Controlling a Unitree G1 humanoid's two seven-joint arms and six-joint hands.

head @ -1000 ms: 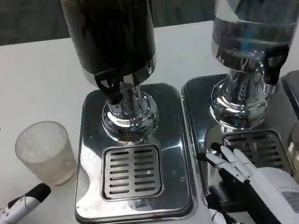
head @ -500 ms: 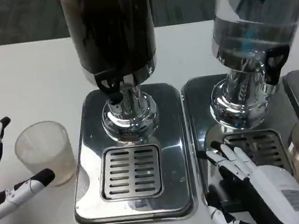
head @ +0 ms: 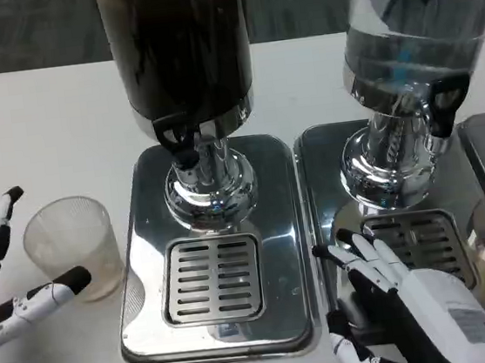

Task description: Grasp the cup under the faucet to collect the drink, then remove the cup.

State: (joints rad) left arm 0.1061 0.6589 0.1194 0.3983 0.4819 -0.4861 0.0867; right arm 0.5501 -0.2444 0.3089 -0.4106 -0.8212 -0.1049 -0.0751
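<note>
Cup (head: 69,247) upright on the white surface (head: 53,133), just left of the dark dispenser's tray (head: 219,324), not under its faucet (head: 178,141). Left robot hand (head: 4,279) spread around the cup, thumb tip nearer its lower side than a second ago, upper finger nearer the rim; not yet gripping. Right robot hand (head: 396,300) hovering fingers-apart over the clear dispenser's tray (head: 389,235), at the same height as before.

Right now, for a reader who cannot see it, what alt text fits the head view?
An open left hand flanks an empty clear cup on the white table, left of the dark drink dispenser and its drip tray. The right hand hovers open over the tray of the clear-liquid dispenser.
</note>
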